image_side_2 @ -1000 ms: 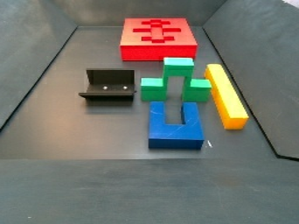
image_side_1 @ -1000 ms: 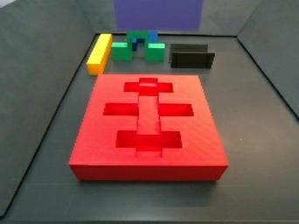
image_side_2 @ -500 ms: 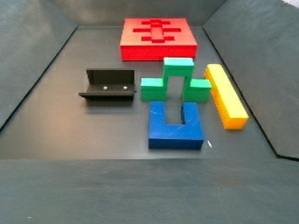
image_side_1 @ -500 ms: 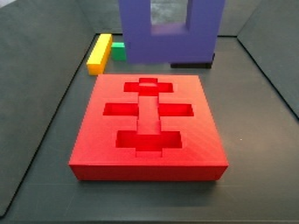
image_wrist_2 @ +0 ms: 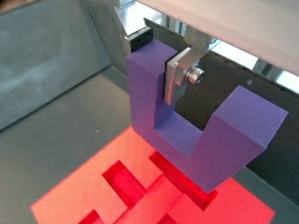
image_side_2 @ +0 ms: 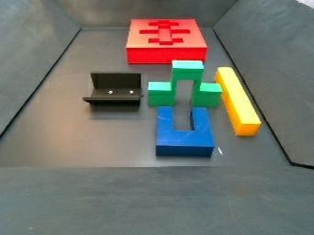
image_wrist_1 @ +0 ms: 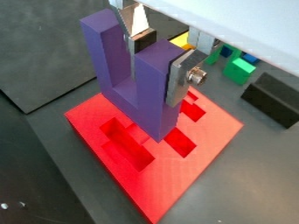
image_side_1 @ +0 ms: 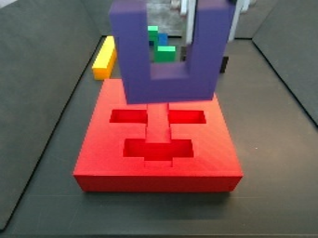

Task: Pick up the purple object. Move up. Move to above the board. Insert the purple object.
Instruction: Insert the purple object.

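Note:
The purple object [image_side_1: 166, 82], a U-shaped block, hangs arms up over the far half of the board [image_side_1: 155, 149], the red slab with cross and bar recesses. My gripper [image_side_1: 209, 11] is shut on one arm of the U. In both wrist views the silver fingers [image_wrist_1: 176, 83] [image_wrist_2: 177, 75] clamp that arm of the purple object [image_wrist_1: 131, 79] [image_wrist_2: 187, 131], whose base stands a little above the board [image_wrist_1: 128, 162] [image_wrist_2: 87, 192]. In a side view the board [image_side_2: 167, 41] lies at the far end; gripper and purple object are out of that view.
A green block [image_side_2: 185, 83], a blue U-shaped block [image_side_2: 185, 128], a yellow bar [image_side_2: 237, 99] and the fixture [image_side_2: 113, 90] stand on the dark floor beyond the board. The yellow bar [image_side_1: 106, 56] and green block [image_side_1: 159, 46] show behind the purple object.
The purple object, held in the gripper, has come from behind the board to over its far half and sits lower in view. The blocks and fixture have not moved.

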Motion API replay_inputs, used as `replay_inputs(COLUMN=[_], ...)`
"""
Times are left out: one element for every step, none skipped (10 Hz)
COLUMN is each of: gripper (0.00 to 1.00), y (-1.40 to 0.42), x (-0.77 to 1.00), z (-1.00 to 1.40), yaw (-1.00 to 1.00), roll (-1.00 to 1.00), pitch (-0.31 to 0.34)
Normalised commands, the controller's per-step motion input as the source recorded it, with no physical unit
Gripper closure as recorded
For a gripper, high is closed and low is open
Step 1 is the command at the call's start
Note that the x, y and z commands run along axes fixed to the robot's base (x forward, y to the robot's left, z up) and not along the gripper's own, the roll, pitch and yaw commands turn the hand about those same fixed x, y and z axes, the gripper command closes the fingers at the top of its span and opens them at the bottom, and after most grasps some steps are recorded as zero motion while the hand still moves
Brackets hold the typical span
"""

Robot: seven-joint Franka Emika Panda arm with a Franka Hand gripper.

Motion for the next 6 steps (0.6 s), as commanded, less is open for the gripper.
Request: replay_inputs(gripper=[1.0, 1.0, 1.0, 1.0, 1.0, 1.0], y=[-0.1, -0.12, -0.12, -0.1, -0.01, 0.0], x=[-0.05, -0.08, -0.07, -0.01, 0.0, 0.0], z=[-0.43, -0.36, -0.28, -0.17, -0.21, -0.19], yaw=[0.0, 0.0, -0.08, -0.14, -0.11, -0.09], roll=[-0.03, -0.14, -0.21, -0.26, -0.29, -0.3], pitch=[0.0, 0.0, 0.0, 0.0, 0.0, 0.0])
